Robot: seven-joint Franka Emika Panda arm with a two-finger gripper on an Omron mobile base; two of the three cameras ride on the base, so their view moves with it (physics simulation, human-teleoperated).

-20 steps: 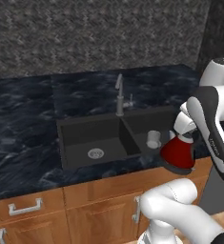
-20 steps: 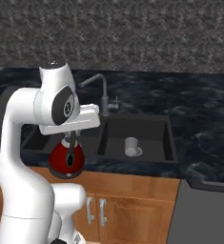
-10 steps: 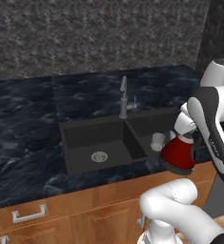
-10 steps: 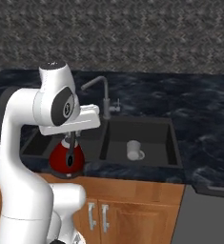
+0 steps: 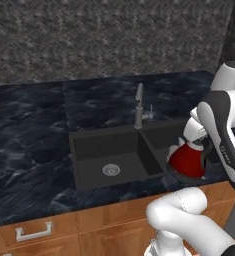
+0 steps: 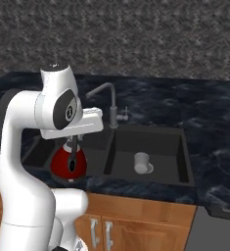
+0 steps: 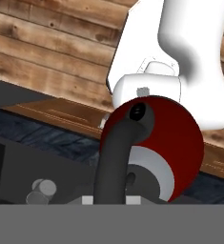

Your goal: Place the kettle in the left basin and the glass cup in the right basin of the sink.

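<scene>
Kettle [image 5: 187, 160] hangs red under the hand [image 5: 201, 145] in the left base view, above the front rim of the sink [image 5: 84, 150]; the arm covers its top and the fingers. Left basin [image 5: 109, 160] with its drain lies off to the hand's side; right basin [image 5: 161, 132] is mostly hidden behind the kettle.

From the right base view, the glass cup [image 6: 142, 163] sits in that basin, well apart from the hand [image 6: 73, 147].

Hand view shows the kettle's dark handle [image 7: 114, 162] rising from the fingertips, pinched.
</scene>
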